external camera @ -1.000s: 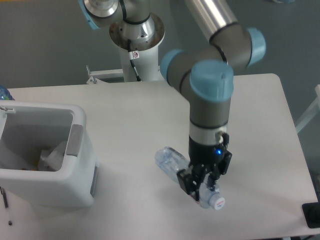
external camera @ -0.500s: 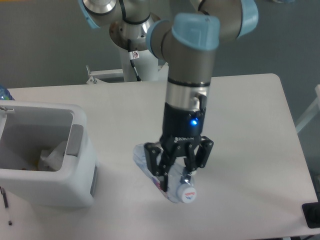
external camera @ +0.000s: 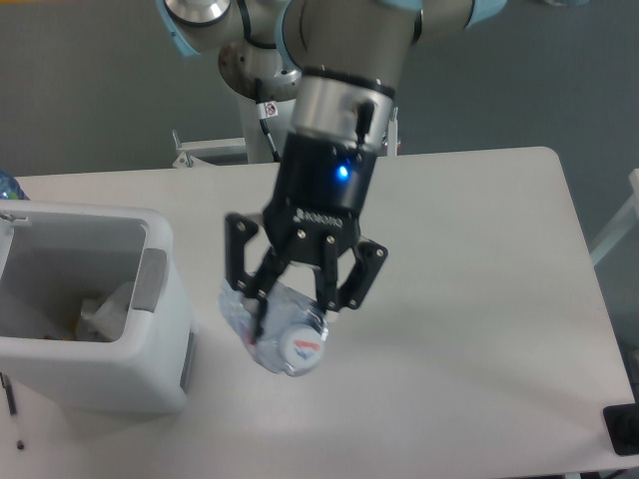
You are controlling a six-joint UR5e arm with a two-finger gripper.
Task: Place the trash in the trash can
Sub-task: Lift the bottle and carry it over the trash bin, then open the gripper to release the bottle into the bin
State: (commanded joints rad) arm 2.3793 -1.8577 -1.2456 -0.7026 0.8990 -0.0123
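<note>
My gripper [external camera: 290,317] is shut on the crushed clear bluish bottle [external camera: 262,329], holding it in the air above the table with its pale cap [external camera: 302,349] facing the camera. The white trash can [external camera: 85,309] stands at the left edge, its grey handle panel [external camera: 151,279] facing the gripper. The bottle hangs just to the right of the can's right wall, apart from it. Inside the can lies a crumpled clear-white piece of trash [external camera: 100,314].
The robot's base column [external camera: 272,90] rises at the back of the white table [external camera: 479,299]. A dark object [external camera: 624,429] sits at the bottom right corner. A bluish item [external camera: 6,186] peeks in at the far left edge.
The gripper has lifted the bottle off the table and carried it left toward the trash can, rising closer to the camera.
</note>
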